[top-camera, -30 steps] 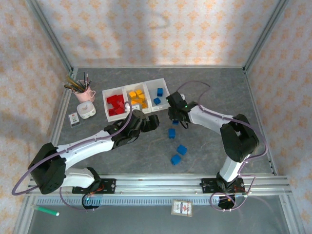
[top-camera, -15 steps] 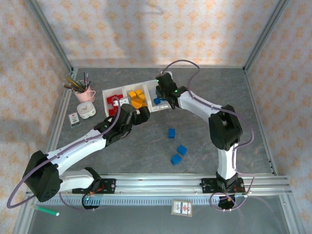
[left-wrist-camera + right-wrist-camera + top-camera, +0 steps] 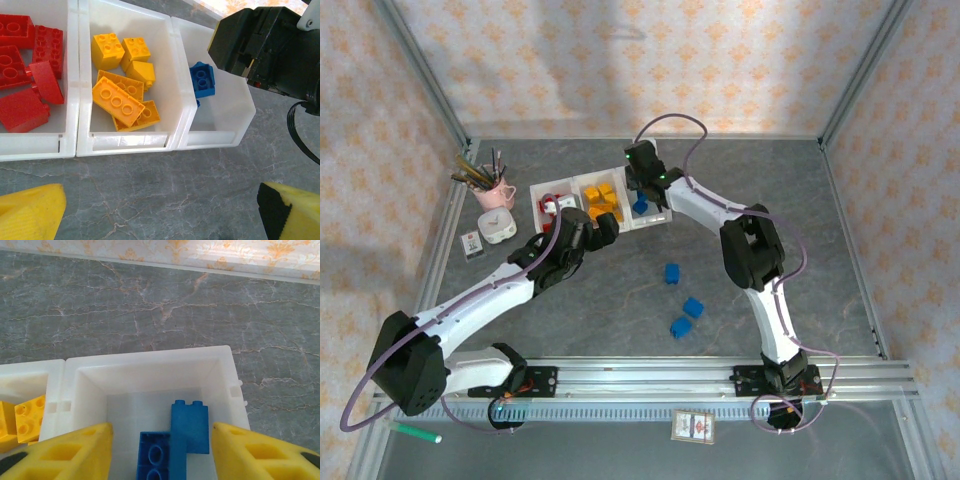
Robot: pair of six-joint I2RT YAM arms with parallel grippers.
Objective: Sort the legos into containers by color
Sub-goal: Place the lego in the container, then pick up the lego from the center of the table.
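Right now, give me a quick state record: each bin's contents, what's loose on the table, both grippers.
left bin: red legos
middle bin: yellow legos
right bin: blue legos
loose blue legos: three, on the table, nearer the arms than the bins
left gripper: open, empty, over the table in front of the middle bin
right gripper: open, above the right bin
status: sorting not finished
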